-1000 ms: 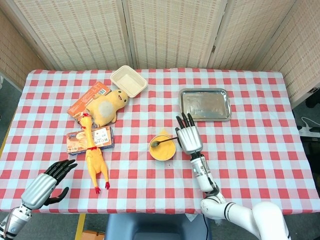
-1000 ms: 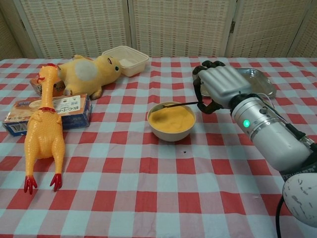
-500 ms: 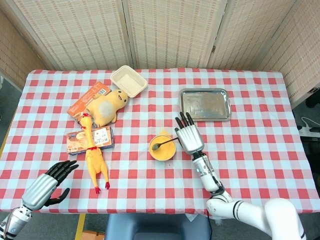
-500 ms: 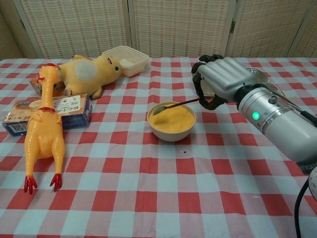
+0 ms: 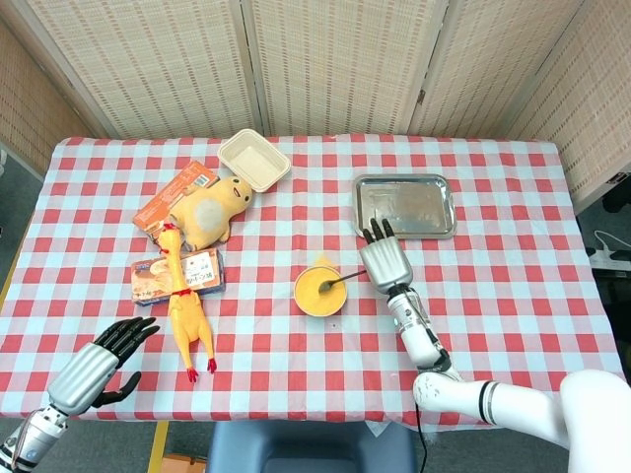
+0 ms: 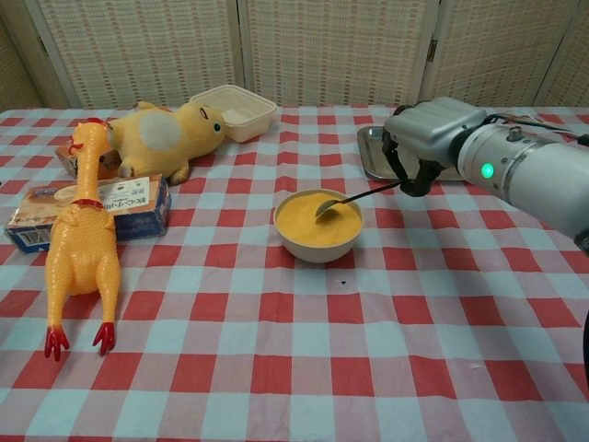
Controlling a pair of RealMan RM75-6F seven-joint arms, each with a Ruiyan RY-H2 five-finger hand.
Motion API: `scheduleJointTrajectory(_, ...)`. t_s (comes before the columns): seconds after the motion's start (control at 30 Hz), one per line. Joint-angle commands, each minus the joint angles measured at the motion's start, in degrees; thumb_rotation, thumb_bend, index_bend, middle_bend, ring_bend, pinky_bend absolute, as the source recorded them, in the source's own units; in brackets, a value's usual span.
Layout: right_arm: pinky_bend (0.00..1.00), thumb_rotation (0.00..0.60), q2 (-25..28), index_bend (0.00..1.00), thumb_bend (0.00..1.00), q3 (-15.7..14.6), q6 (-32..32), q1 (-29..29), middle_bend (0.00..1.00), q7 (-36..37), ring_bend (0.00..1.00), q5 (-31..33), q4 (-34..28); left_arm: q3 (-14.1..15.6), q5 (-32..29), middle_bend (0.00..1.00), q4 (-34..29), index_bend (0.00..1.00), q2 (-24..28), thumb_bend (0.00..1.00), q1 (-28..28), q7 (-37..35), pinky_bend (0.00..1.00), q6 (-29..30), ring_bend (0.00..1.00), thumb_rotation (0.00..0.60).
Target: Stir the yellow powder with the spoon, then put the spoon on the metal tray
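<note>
A cream bowl (image 5: 319,292) (image 6: 319,225) of yellow powder stands at mid-table. My right hand (image 5: 385,263) (image 6: 425,138) is just right of it and pinches the handle of a dark spoon (image 5: 341,279) (image 6: 355,197), whose head dips into the powder near the bowl's middle. The metal tray (image 5: 405,206) (image 6: 371,151) lies behind the hand, partly hidden by it in the chest view. My left hand (image 5: 94,364) hovers at the table's near left corner with its fingers apart, holding nothing; only the head view shows it.
A rubber chicken (image 5: 185,308) (image 6: 80,241) lies over a flat food box (image 5: 177,274) (image 6: 101,210) at the left. Behind them are a yellow plush toy (image 5: 211,210) (image 6: 170,134), an orange packet (image 5: 175,192) and a beige lunch box (image 5: 254,159) (image 6: 234,110).
My right hand has shifted to the right and back toward the tray, dragging the spoon's head from the bowl's left side to its middle. The left hand barely moved.
</note>
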Motion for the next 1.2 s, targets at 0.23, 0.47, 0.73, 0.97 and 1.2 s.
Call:
scheduleJointTrajectory(0.23,0.09,0.6,-4.5,0.78,0.68,0.8,1.5,3.8,0.19,2.5,0.0,0.5,5.5,-0.2,-0.6,0.0,0.4,0.0,0.2,0.51,-0.1,-1.1,0.1,0.0,0.0,0.6)
scheduleJointTrajectory(0.47,0.09,0.6,-4.9,0.78,0.68,-1.2,1.9,6.5,0.19,-2.4,0.0,2.8,6.1,-0.9,-0.9,0.0,1.5,0.0,-0.6,0.51,0.4,-0.5,0.1,1.5,0.0,0.6)
scheduleJointTrajectory(0.73,0.08,0.6,-1.9,0.8,0.69,-3.0,3.4,8.9,0.19,-11.1,0.0,10.6,0.4,-0.9,-0.6,0.0,1.2,0.0,-0.8,0.51,0.4,0.1,0.1,1.7,0.0,0.6)
scheduleJointTrajectory(0.97,0.05,0.6,3.6,0.81,0.69,-4.3,4.2,9.8,0.19,-14.1,0.0,17.7,-8.2,-0.7,0.0,0.0,1.1,0.0,-0.9,0.51,0.5,0.7,0.1,2.1,0.0,0.6)
scheduleJointTrajectory(1.2,0.04,0.6,8.0,0.82,0.69,-5.0,6.0,9.2,0.19,-9.9,0.0,17.0,-13.3,-0.5,0.3,0.0,0.7,0.0,-1.1,0.51,0.6,1.7,0.1,1.9,0.0,0.6)
